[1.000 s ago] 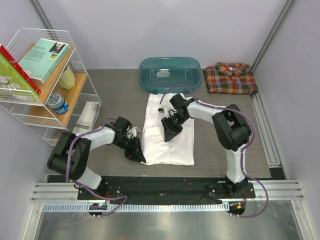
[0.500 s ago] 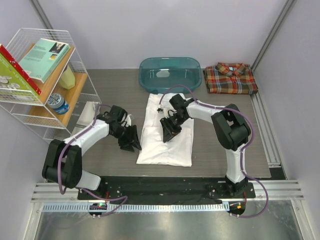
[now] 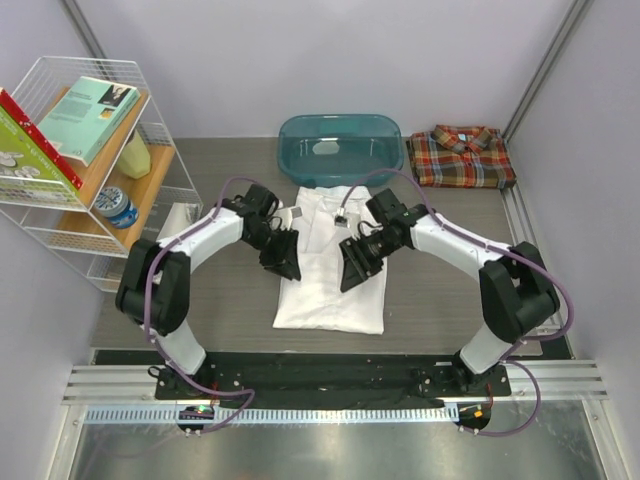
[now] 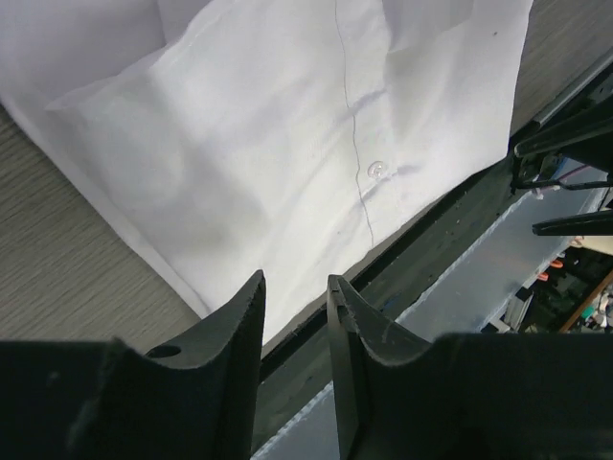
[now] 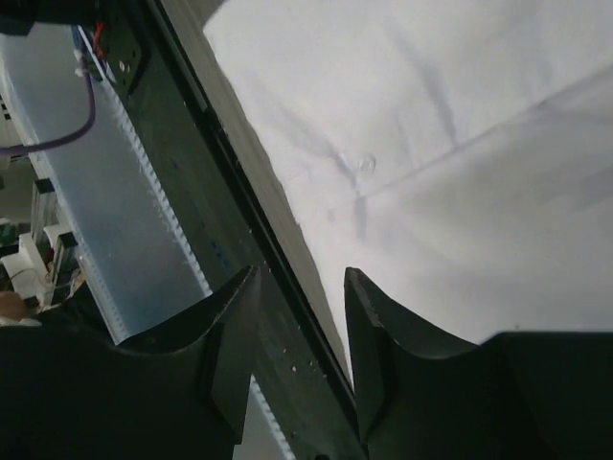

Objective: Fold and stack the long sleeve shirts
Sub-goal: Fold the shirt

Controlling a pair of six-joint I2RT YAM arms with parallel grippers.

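The plain white shirt (image 3: 330, 262) lies in a long folded strip at the middle of the table, its collar toward the tub. It fills the left wrist view (image 4: 287, 125) and the right wrist view (image 5: 460, 144). The plaid shirt (image 3: 460, 156) lies folded at the back right. My left gripper (image 3: 285, 258) hangs at the white shirt's left edge, jaws a little apart and empty (image 4: 294, 280). My right gripper (image 3: 355, 270) hangs over the shirt's right half, open and empty (image 5: 300, 273).
A teal tub (image 3: 340, 145) stands just behind the white shirt. A wire rack (image 3: 90, 170) with books, a bottle and a tin stands at the left, a white cloth (image 3: 175, 225) beside it. The black base rail (image 3: 330, 375) runs along the near edge.
My left gripper has let go of the shirt's near left corner and moved back along its left edge. My right gripper has risen, its elbow swung out to the right.
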